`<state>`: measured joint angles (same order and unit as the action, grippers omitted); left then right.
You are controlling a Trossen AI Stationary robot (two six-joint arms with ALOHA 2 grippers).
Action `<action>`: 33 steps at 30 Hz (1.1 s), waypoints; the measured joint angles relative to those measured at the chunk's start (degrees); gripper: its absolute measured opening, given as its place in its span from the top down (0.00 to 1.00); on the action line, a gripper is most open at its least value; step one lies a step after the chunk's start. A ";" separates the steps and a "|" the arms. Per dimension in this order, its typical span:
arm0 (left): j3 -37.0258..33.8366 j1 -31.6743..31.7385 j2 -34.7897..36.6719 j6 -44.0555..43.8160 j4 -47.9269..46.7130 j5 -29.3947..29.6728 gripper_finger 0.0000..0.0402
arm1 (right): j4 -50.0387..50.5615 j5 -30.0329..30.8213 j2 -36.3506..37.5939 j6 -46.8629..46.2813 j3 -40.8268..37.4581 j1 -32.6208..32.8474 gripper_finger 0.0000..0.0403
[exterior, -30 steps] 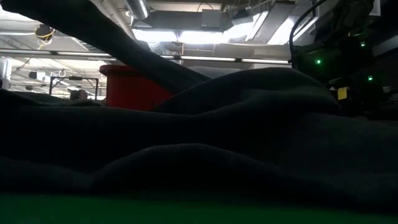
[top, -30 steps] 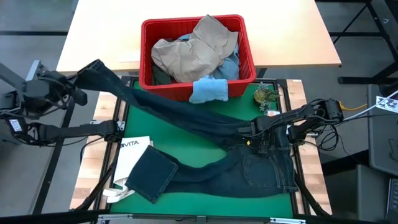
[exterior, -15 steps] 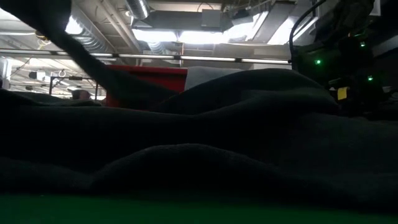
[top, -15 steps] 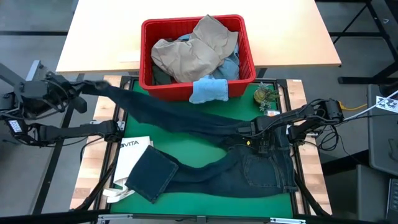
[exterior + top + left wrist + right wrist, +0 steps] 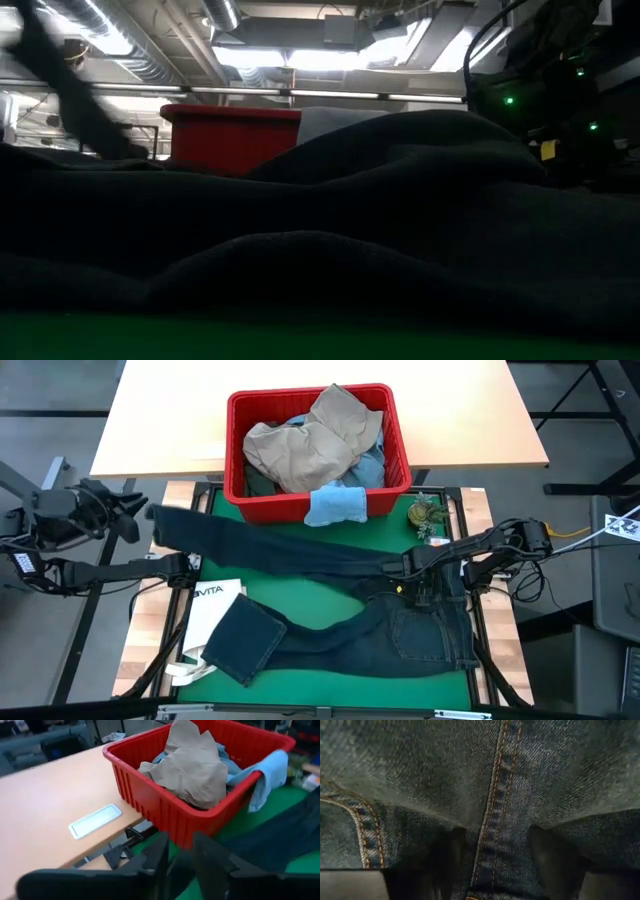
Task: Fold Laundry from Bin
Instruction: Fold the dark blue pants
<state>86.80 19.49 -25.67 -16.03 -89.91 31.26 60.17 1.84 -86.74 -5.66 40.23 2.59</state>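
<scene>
At the far left, off the edge of the green mat, the left gripper (image 5: 128, 518) sits with its fingers parted a little; its wrist view shows a narrow gap between the two fingers with nothing in it. Just beside it is the hem of one leg of the dark navy jeans (image 5: 330, 600), apparently free of the gripper, though whether the cloth touches a fingertip cannot be told from above. That leg runs fairly straight towards the right, its hem end still in the air, dropping towards the mat. The other leg bends back along the near side, its cuff lying over the white tote bag (image 5: 210, 610) at the near left.

Beyond the mat stands the red bin (image 5: 236, 455), full of the remaining laundry: tan trousers (image 5: 310, 440) heaped on top and a small light blue cloth (image 5: 336, 506) hanging over its near rim.

On the right, the right gripper (image 5: 405, 573) is down on the jeans near the crotch seam, its fingers holding a pinch of the denim in the wrist view, not just pressing.

The step in hand looks like spreading the jeans flat before folding. The next move probably calls for bringing the left gripper back to the hem of the far leg.
</scene>
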 joint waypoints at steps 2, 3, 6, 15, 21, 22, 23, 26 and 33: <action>-0.01 0.02 -0.02 -1.69 0.00 -0.10 0.72 | 0.76 -0.96 -0.12 -0.01 0.73 0.00 0.39; -0.01 0.01 -0.02 -1.88 0.00 -0.41 0.70 | 1.52 -1.55 -0.15 -0.02 1.50 0.00 0.40; 0.00 0.00 -0.02 -1.95 -0.02 -1.82 0.64 | 4.31 -2.07 0.15 0.67 4.91 0.00 0.41; -1.44 0.00 -0.02 -10.68 -0.05 -8.09 0.62 | 9.59 3.23 1.44 11.05 16.93 0.02 0.41; -7.88 0.00 -0.06 -14.32 0.56 -12.68 0.66 | 16.68 8.95 4.92 12.39 21.24 -0.18 0.41; -9.43 0.00 -0.07 -14.39 1.22 -13.08 0.66 | 17.80 9.08 5.77 12.38 21.33 -0.48 0.41; -11.11 0.00 -0.07 -14.40 1.94 -13.35 0.67 | 18.52 9.10 6.73 12.24 21.31 -0.88 0.41; -16.30 0.00 -0.07 -13.68 6.06 -15.39 0.67 | 16.81 9.05 9.42 11.95 20.13 -2.61 0.41; -27.16 0.00 -0.11 -11.62 20.53 -25.53 0.70 | 3.42 3.23 10.78 15.48 18.14 -4.51 0.41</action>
<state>59.64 19.48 -25.78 -27.66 -69.38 5.73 63.58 5.06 -75.96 9.82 58.37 -1.92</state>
